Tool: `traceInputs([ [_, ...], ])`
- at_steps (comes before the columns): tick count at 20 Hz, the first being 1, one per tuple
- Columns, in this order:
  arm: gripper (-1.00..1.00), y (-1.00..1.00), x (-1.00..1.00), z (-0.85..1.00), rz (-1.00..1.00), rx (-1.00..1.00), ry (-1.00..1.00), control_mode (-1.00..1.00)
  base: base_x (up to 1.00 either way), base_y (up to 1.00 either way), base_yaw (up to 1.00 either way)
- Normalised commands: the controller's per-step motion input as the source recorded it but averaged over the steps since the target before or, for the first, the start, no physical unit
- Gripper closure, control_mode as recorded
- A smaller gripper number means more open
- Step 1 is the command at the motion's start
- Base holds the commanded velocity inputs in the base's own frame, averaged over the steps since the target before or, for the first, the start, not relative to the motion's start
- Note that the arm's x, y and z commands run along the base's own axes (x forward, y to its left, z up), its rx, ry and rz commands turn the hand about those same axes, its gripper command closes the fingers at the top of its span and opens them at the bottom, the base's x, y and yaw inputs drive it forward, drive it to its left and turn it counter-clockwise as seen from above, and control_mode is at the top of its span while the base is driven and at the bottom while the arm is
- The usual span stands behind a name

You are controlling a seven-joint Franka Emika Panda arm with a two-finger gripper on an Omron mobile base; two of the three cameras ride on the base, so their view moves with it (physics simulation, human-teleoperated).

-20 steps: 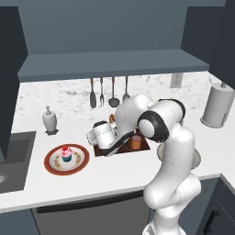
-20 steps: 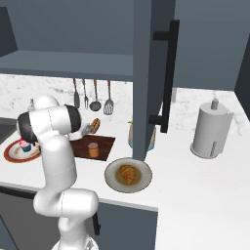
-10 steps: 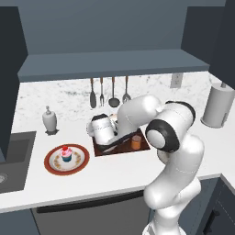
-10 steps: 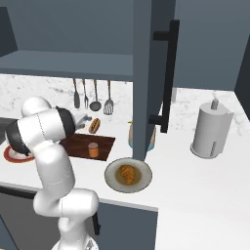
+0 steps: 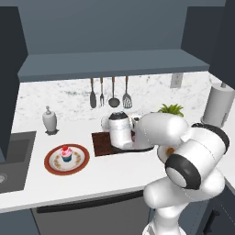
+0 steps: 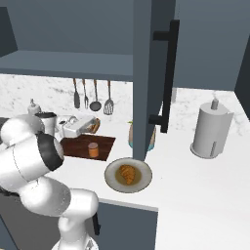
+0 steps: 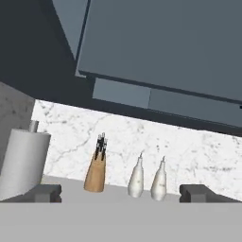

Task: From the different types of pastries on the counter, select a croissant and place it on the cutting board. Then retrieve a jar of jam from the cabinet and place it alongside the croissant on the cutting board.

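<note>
The orange jar of jam (image 6: 93, 149) stands upright on the dark cutting board (image 6: 73, 146), free of my gripper. Behind it, at the board's far edge, lies a tan-brown ridged pastry that I take for the croissant (image 6: 95, 125), partly hidden by my hand. My gripper (image 6: 84, 126) hovers above the back of the board, turned level. Its fingertips (image 7: 47, 193) stand wide apart in the hand view, so the gripper (image 7: 124, 194) is open with nothing between them. The left base view shows the board (image 5: 102, 142) half covered by my arm.
A pink-topped cupcake (image 5: 67, 153) sits on a red-rimmed plate left of the board. A golden-brown bun (image 6: 128, 174) lies on a plate at the counter's (image 6: 195, 180) front. The cabinet door (image 6: 151, 73) hangs open. Nearby are a paper towel roll (image 6: 211, 128), hanging utensils (image 5: 113, 92) and a white dispenser (image 5: 49, 120).
My arm has folded back toward the base, and the hand has risen off the board and tipped up. The jar of jam stays put on the board.
</note>
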Motion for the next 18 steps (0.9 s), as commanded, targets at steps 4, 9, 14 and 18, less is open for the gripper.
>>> traceInputs([
  [4, -1.0, -0.68, -0.71, 0.31, 0.19, 0.13, 0.34, -1.0, 0.0, 0.0, 0.0],
  [9, -1.0, -0.4, -0.56, 0.18, 0.4, 0.08, 0.39, -1.0, 0.0, 0.0, 0.0],
  [14, -1.0, -0.19, -0.45, 0.03, 0.54, 0.04, 0.44, -1.0, 0.0, 0.0, 0.0],
  [18, -1.0, -0.2, -0.23, 0.0, 0.15, 0.04, 0.15, -1.0, 0.0, 0.0, 0.0],
])
